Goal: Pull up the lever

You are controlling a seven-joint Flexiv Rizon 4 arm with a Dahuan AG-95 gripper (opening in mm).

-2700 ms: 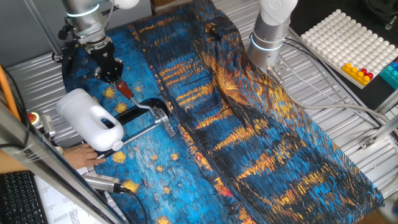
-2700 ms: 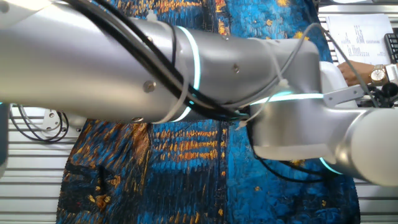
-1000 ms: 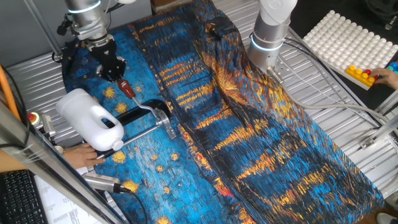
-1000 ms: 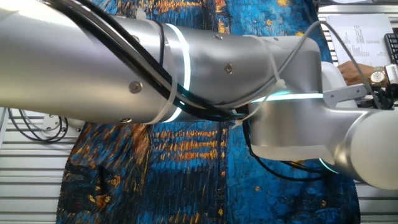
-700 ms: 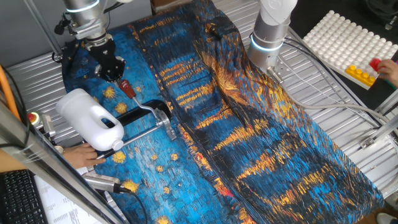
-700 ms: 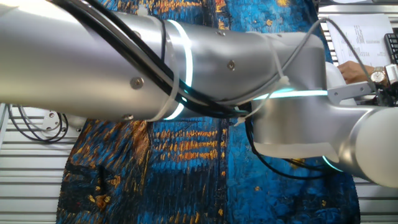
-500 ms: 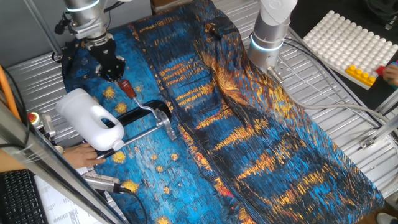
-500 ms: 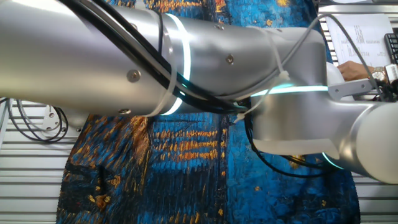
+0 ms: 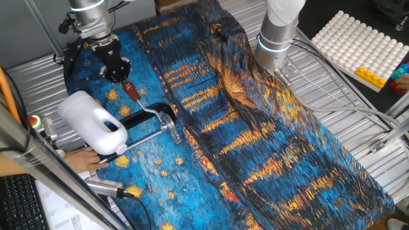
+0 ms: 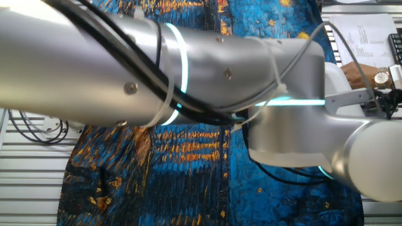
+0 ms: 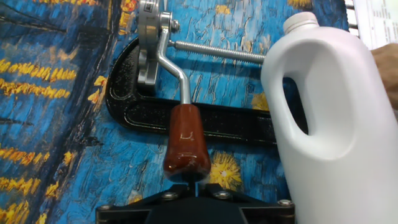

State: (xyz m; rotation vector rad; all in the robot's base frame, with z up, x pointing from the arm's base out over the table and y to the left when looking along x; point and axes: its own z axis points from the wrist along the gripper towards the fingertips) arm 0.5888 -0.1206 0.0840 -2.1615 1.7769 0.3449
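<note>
Change since earlier: almost none; the claw [image 9: 121, 78] stays at the tip of the lever [image 11: 186, 144], and the clamp and jug lie as before.
Claw: the hand view shows only its black base below the sleeve end, so I cannot tell how far apart the fingers are or whether they have hold of anything.
Lever: dark red rubbery sleeve on a thin bent steel bar, nearest the claw, lying across the black frame of the metal clamp [image 11: 124, 106].
Handling: judged light to move but stiff, swinging only about its silver pivot; the sleeve looks glossy, so a shallow pinch at the very tip could slide off.
Hold: mid-sleeve, squeezed across its width.
Beside the lever: a white plastic jug [image 11: 329, 124] lying close on one side, crowding that flank.
Beyond the lever: the threaded clamp screw [image 11: 217, 52] runs from the pivot behind the jug, over the painted cloth on the tabletop [image 9: 358, 96].
</note>
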